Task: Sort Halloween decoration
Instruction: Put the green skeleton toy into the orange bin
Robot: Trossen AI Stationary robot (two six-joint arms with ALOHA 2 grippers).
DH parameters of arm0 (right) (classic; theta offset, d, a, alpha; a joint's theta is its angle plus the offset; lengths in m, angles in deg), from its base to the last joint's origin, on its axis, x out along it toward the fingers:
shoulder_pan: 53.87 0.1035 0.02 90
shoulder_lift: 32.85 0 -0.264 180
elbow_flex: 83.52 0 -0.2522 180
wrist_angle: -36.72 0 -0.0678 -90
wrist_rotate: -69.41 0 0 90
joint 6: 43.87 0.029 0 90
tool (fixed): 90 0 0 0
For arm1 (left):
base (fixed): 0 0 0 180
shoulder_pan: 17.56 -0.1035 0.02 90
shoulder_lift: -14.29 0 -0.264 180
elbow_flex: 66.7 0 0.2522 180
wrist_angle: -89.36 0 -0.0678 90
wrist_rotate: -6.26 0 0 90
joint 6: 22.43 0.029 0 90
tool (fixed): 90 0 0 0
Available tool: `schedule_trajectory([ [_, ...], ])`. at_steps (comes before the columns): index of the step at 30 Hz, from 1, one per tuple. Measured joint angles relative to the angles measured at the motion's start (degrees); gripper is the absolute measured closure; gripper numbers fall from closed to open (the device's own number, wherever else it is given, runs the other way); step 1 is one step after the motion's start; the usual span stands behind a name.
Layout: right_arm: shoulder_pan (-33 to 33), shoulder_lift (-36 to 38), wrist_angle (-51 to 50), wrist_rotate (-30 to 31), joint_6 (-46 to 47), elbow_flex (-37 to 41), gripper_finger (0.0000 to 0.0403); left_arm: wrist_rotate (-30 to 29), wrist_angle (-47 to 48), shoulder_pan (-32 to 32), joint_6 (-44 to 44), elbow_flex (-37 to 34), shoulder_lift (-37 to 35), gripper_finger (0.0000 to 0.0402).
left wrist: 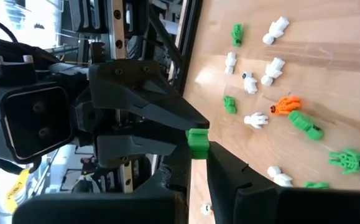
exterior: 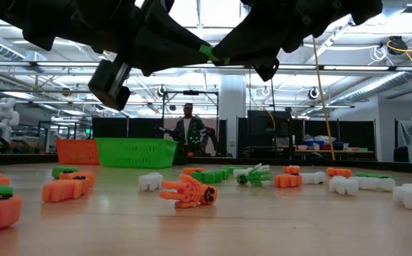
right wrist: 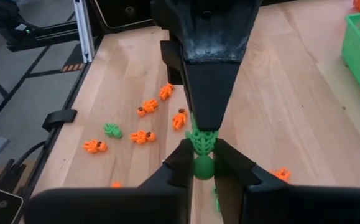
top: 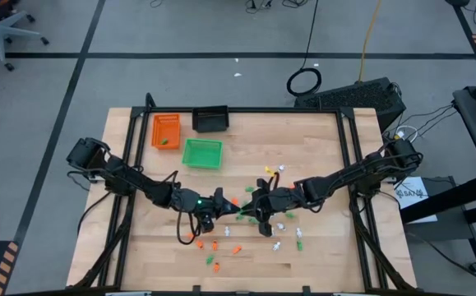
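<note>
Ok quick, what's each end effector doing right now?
Left end effector: closed on the green piece.
Right end effector: closed on the same green piece.

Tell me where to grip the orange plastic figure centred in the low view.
Pinch the orange plastic figure across its narrow middle, tool descending from above: it lies flat on the wooden table, prongs splayed one end, round head the other.
</note>
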Motion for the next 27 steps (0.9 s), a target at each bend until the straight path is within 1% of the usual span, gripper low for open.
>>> schedule_trajectory([
  [3,0.2,0.0,-0.2,1.3,-0.4,0.0,0.0343,0.0,0.0,0.0,-0.5,0.0,0.0,0.0370],
  [8,1.1,0.2,-0.9,2.3,-1.1,0.0,0.0293,-1.4,0.0,0.1,-4.5,0.0,0.0,0.0370],
  [11,1.8,1.4,-3.6,5.6,-0.9,0.0,0.0267,-1.8,0.1,0.1,-6.8,-0.6,-0.4,0.0370],
  [14,2.7,3.2,-7.8,9.4,0.0,0.0,0.0250,-1.9,1.5,0.1,-9.8,-0.9,-2.3,0.0370],
  [16,3.6,4.2,-10.7,11.0,0.8,0.0,0.0245,-2.0,4.3,0.1,-11.9,-0.9,-3.9,0.0370],
  [19,5.1,5.2,-13.0,13.5,1.7,0.0,0.0244,-2.8,9.6,0.0,-12.1,-0.9,-6.9,0.0370],
  [22,6.4,5.1,-15.0,13.7,1.7,0.0,0.0244,-4.6,14.6,-1.1,-14.7,-0.9,-11.3,0.0370],
  [27,7.6,4.6,-16.1,13.6,2.6,0.0,0.0243,-7.2,27.5,-5.7,-22.8,-0.9,-21.2,0.0370],
])
